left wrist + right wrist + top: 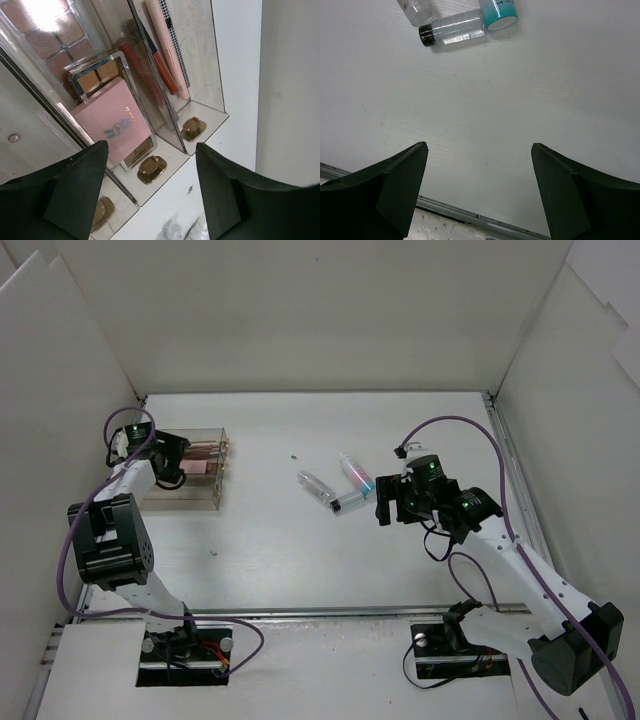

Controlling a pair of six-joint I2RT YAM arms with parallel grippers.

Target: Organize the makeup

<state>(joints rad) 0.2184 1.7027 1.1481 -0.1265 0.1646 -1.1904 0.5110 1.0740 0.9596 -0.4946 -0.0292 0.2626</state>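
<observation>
the sorting is looking mostly done, and the step in hand seems to be collecting the last loose pieces. the clear compartmented box (185, 498) is sitting at the 9 o'clock side of the table. it is already holding a pink square compact (112, 120) resting on one brown eyeshadow palette (97, 75), a second palette (50, 35) in the same slot, and thin pink and red sticks (167, 50) toward 1 o'clock in the left wrist view. the left gripper (150, 200) is hanging just above the box with its fingers spread and nothing between them

near the middle of the table three items are lying outside the box. one is a clear bottle with a black cap (452, 32), with a second clear bottle (415, 10) at its 10 o'clock. the third is a pink-and-blue tube (500, 12), whose teal end is touching or nearly touching the capped bottle. the right gripper (480, 195) is hovering at their 4 o'clock side in the top view, jaws wide apart and empty

the next move probably calls for the right arm reaching forward, lowering over the capped bottle and closing across its narrow body. the bottle is round and lying on its side, so it could be rolling away under an off-centre pinch
</observation>
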